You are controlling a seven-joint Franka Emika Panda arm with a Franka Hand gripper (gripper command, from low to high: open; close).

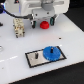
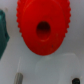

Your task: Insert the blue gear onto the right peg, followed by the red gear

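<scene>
Gripper (image 1: 45, 21) directly above red gear (image 1: 45, 24)

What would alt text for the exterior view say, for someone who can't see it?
A white robot arm's tool hangs just above a small red gear on a white table. Nearer the camera, a wide blue gear sits on the exterior view's right end of a black-framed pale plate.

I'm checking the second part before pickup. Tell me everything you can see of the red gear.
The red gear is a small, bright-red round piece with a finely toothed rim and a dark centre hole, which the wrist view shows clearly. It looks like plastic. It lies flat on the white table, directly below the pincer, apart from the blue gear. The fingers do not touch it.
</scene>
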